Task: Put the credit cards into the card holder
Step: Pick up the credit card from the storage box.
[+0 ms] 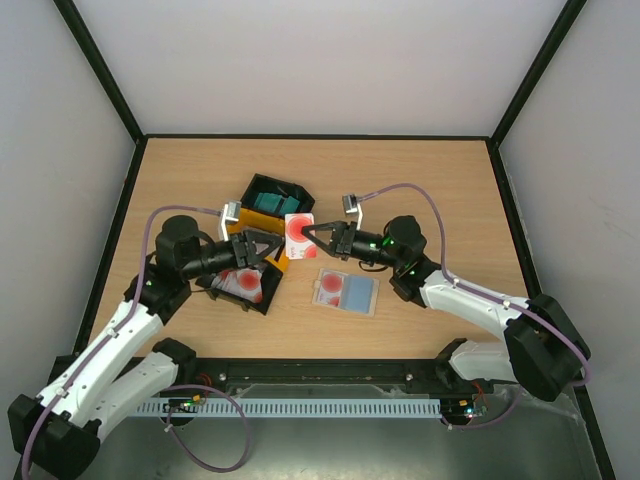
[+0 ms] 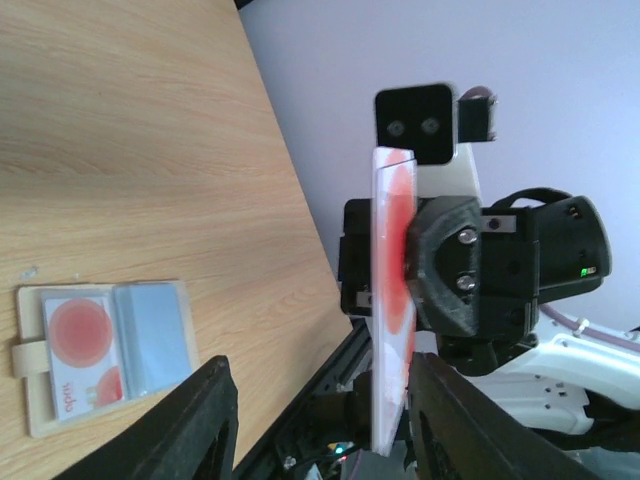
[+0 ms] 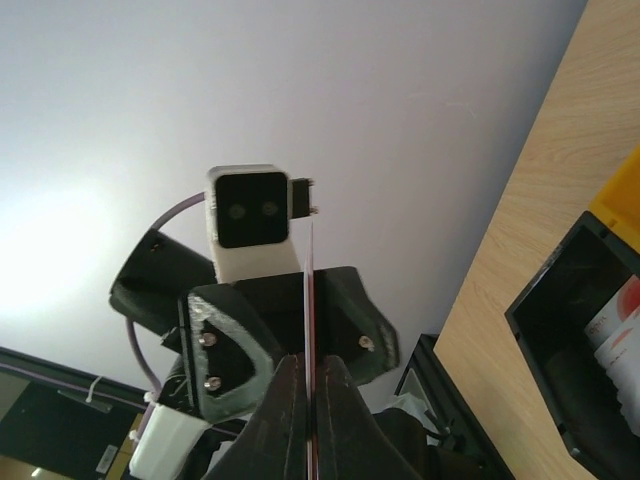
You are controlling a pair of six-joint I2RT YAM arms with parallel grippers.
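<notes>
Pinching a white card with a red disc, the right gripper holds it above the desk, and its jaws are pressed together on the thin edge of the card; in the right wrist view the card is only a fine line that rises from between the two fingertips. The card is about level, with its red face turned up. The jaws of the left gripper are wide apart and hold nothing. The card is just in front of their gap, nearer to one finger than to the other, and I cannot tell if it touches that finger. The card holder lies open and flat on the desk, below the right jaws and a little toward the arm bases, apart from both grippers. Inside it lie two cards side by side, a white card with red marks and a pale blue card. Beyond the two pairs of jaws, on the far side, stands a black bin with teal cards in it. Under the left gripper there is a second black bin, and red and white cards lie in it. A yellow part shows between the two bins.
</notes>
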